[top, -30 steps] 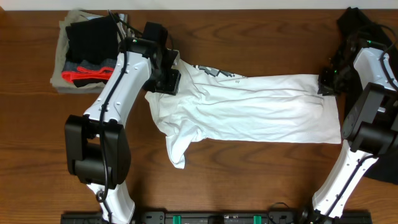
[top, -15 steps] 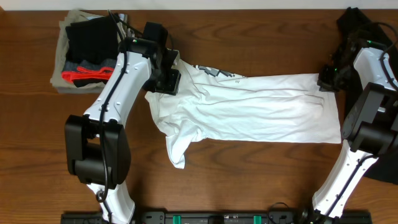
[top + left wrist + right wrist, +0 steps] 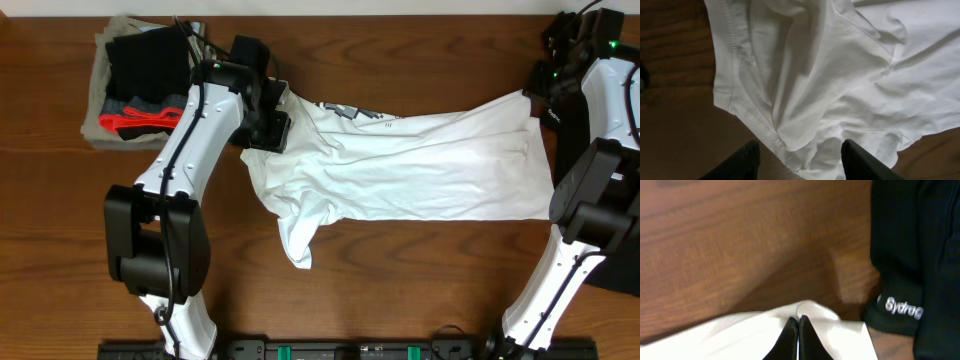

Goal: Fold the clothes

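Your T-shirt (image 3: 420, 165) lies stretched across the desk (image 3: 400, 290). Your left claw (image 3: 800, 155) hangs half-open over its sleeve end, while your right claw (image 3: 798, 330) has clamped the far hem corner and drawn it backward, so you're likely tensioning it for folding.

Overhead looks straight down on the table (image 3: 400, 290); the left wrist view sits close over the white T-shirt (image 3: 420, 165), the right one shows mostly table and the black shirt.

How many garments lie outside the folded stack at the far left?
2: the white T-shirt spread across the middle, and the black shirt at the right edge, partly behind the right arm; more may be hidden there.
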